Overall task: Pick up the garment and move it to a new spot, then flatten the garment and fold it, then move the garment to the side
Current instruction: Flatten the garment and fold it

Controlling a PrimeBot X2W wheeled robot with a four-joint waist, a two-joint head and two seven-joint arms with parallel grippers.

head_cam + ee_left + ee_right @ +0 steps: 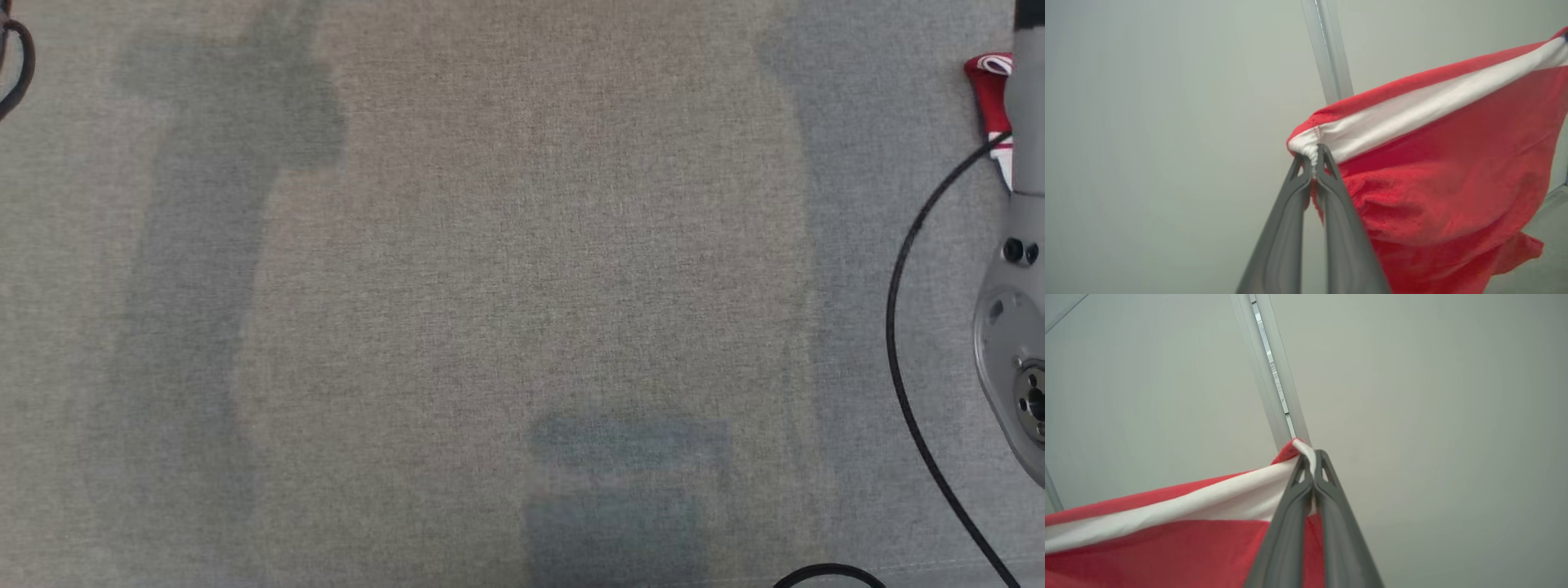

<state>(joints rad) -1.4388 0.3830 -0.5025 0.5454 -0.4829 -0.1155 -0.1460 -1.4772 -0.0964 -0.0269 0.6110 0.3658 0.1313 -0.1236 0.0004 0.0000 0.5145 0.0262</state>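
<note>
1 garment (1445,171), red w/ 1 white band along its top edge. 2 grippers, both mine, both on it. L gripper (1314,157): fingers pinched tight on one bunched end of the white band. R gripper (1312,455): clamped the same way on the band's other end, a bit of red corner poking past the tips.

Garment hangs in the air btwn my 2 grippers, off the surface (490,286). Long axis = the white band, pulled fairly straight from one grip to the other. From my L wrist it runs up and to the right; from my R wrist, down and to the left. Red cloth sags loose below the band, folds bunched under the L grip.

In the head view, part of another red garment shows beside my R forearm (1016,327), over the surface's right side. 1 black cable (906,269) curves along that arm.
</note>
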